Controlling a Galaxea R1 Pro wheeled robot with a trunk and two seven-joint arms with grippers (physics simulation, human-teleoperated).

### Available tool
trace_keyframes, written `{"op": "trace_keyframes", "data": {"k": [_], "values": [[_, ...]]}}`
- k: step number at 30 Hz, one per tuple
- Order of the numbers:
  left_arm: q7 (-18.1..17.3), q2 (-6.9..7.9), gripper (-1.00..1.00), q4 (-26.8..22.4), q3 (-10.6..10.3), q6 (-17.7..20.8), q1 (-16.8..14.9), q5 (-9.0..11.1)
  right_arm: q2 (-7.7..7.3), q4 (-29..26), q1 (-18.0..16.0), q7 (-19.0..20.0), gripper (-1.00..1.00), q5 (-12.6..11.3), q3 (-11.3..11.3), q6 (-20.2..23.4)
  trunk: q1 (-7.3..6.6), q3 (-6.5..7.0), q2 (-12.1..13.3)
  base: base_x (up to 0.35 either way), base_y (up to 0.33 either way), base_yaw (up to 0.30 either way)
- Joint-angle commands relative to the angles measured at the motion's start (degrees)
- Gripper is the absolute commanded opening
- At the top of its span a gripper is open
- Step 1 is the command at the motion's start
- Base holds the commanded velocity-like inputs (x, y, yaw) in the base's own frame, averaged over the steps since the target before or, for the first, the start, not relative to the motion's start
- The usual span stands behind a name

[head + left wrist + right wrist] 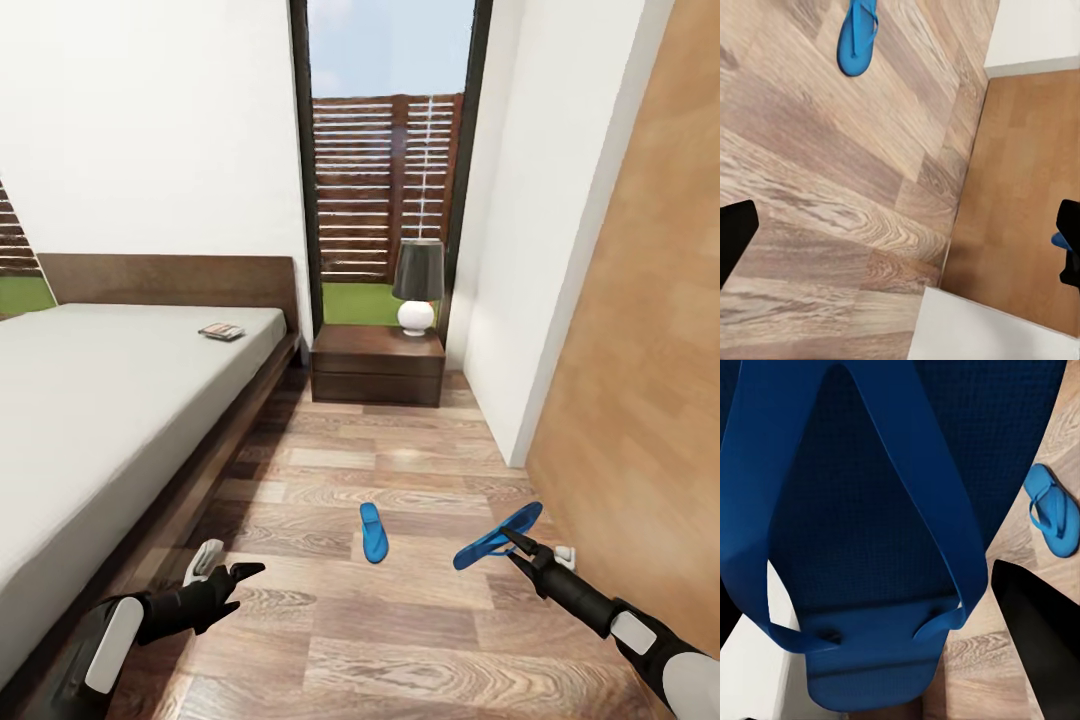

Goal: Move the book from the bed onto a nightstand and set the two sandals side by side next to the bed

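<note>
Lying on the wood-plank floor [400,640]: one sandal [373,532]

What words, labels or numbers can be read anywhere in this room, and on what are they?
None can be read.
The book on the bed: its cover is too small and blurred to read.
The sandals, one on the floor and one in the right gripper: plain blue, no text.

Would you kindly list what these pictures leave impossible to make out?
- The book: head view, too small to read its cover.
- The held sandal: right wrist view, its front cut off by the picture's edge.
- The right gripper: the sandal covers where its jaws close.
- The bed: head view, cut off at the left edge.
</note>
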Motion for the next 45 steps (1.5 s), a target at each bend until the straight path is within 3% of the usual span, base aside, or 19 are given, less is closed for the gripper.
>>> {"op": "trace_keyframes", "data": {"k": [1, 45], "values": [[-0.45, -0.02, 1.0, 0.0, 0.15, 0.27, -0.04, -0.39, 0.0, 0.01, -0.03, 0.12, -1.0, 0.14, -0.47, 0.63, 0.0, -0.06, -0.02, 0.162, 0.0, 0.001], [-0.45, -0.01, 1.0, 0.0, 0.25, 0.27, -0.04, -0.49, 0.09, 1.37, -0.03, 0.12, -1.0, 0.21, -0.37, 0.54, 0.0, -0.06, -0.02, 0.162, 0.0, 0.0]]}}
